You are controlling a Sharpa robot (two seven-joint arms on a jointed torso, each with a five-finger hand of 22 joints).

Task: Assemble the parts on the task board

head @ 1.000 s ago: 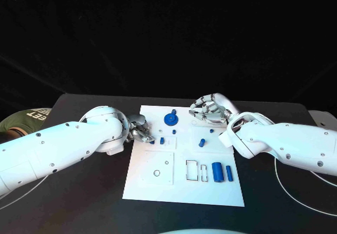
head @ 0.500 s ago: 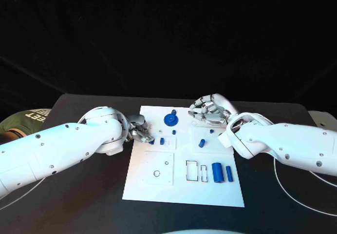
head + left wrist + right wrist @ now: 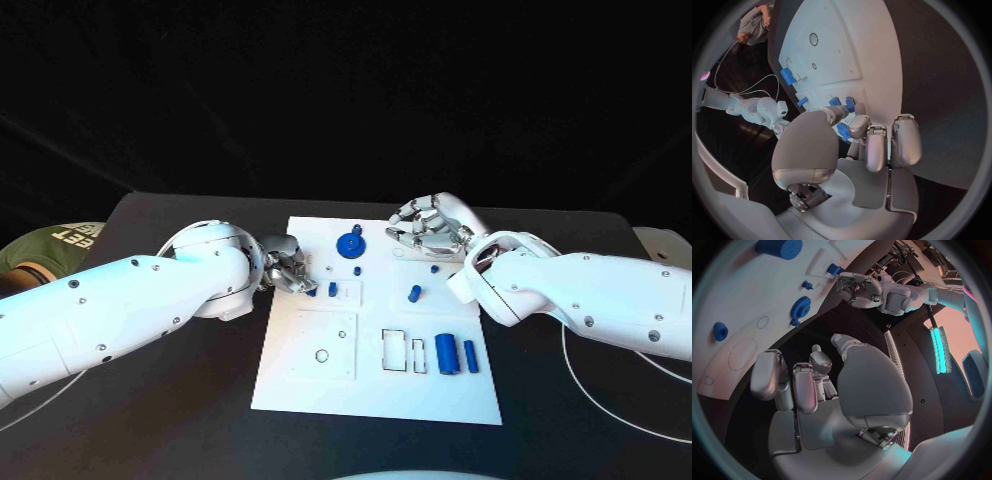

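- Head view: left hand (image 3: 287, 266) sat at the task board's (image 3: 378, 385) left edge, fingers curled over a small blue part (image 3: 310, 291); whether they gripped it could not be told.
- Right hand (image 3: 430, 227) hovered at the board's upper right, fingers curled inward, holding nothing.
- Blue gear (image 3: 351, 243) stood between the hands; two blue cylinders (image 3: 456, 354) lay lower right.
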